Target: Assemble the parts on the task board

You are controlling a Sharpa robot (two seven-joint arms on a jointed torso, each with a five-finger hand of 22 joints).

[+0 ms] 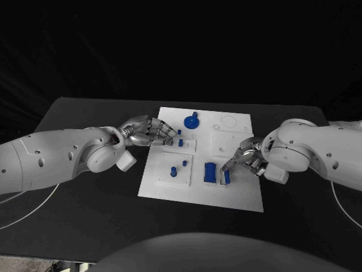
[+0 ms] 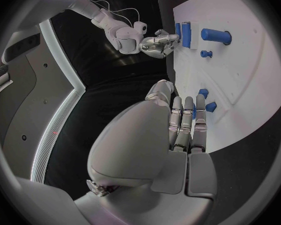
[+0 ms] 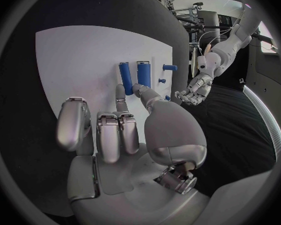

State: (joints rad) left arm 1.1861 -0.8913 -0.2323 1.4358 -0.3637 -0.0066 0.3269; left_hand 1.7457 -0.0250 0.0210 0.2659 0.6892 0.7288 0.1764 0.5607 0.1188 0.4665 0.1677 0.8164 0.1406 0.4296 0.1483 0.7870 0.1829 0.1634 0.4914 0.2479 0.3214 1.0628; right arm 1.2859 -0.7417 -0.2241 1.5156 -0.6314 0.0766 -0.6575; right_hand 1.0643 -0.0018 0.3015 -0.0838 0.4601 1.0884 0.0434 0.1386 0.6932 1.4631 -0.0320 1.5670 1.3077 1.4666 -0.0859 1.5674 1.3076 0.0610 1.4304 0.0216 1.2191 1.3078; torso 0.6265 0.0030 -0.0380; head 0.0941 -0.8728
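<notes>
So the left hand [image 1: 151, 131] is parked over the left edge of the white task board [image 1: 240, 195], fingers curled in together, and I can't tell if there's anything in them. Right by its fingertips sit a couple of small blue pegs [image 1: 180, 142] on the board. Just behind those there's a round blue knob piece [image 1: 192, 122]. Moving toward the middle, two more little blue parts [image 1: 179, 167] stand on the near left section of the board. Next to them is a fat blue cylinder [image 1: 210, 171] lying flat, with a slimmer blue bar [image 1: 227, 177] just beside it. The right hand [image 1: 245, 157] reaches down to that bar, fingers closed, tips gripping it. The whole board sits mid black worktop [image 1: 83, 204].
</notes>
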